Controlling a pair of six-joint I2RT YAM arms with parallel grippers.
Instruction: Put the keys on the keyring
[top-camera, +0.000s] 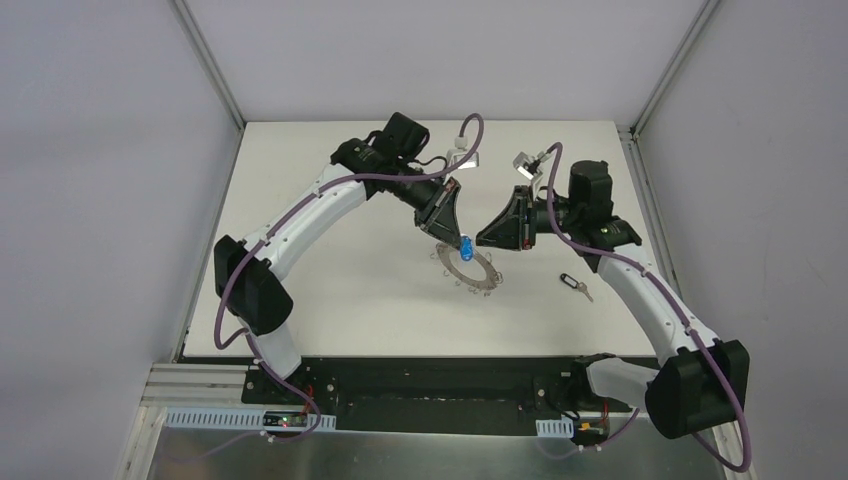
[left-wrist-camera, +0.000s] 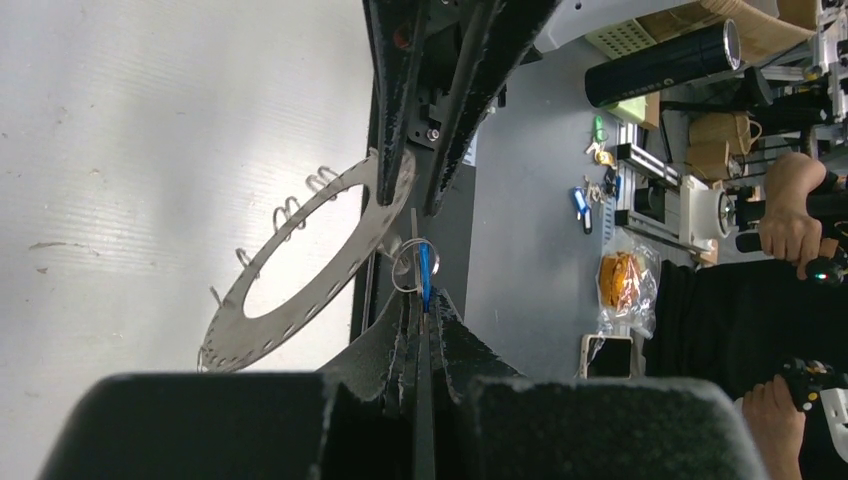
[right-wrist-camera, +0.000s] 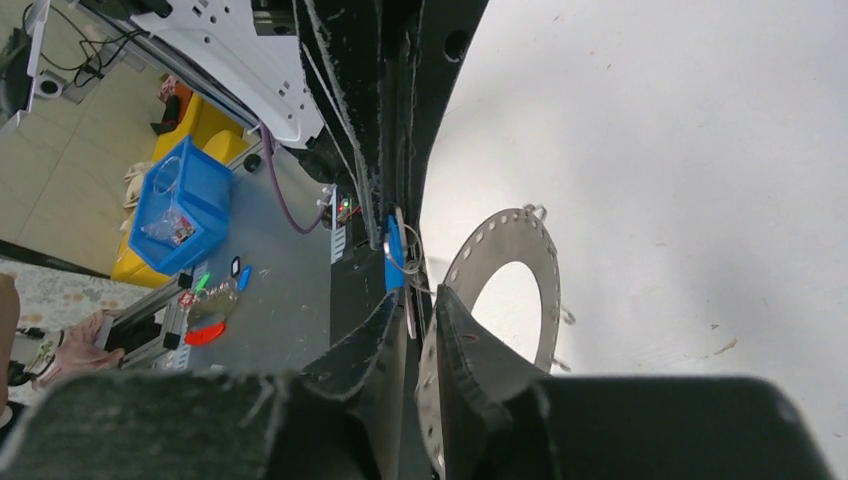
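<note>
The left claw (left-wrist-camera: 425, 305) pinches the blue key (left-wrist-camera: 425, 280) beside the keyring (left-wrist-camera: 330, 288), seemingly not yet hooked. The right claw (right-wrist-camera: 420, 300) straddles the ring's edge, grip unclear; the black key (top-camera: 572, 284) waits well apart.

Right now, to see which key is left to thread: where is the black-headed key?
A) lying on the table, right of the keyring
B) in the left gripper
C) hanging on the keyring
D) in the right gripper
A: the black-headed key lies on the table, apart from the keyring.

1 blue key (left-wrist-camera: 425, 272), grey keyring (left-wrist-camera: 335, 275)
</note>
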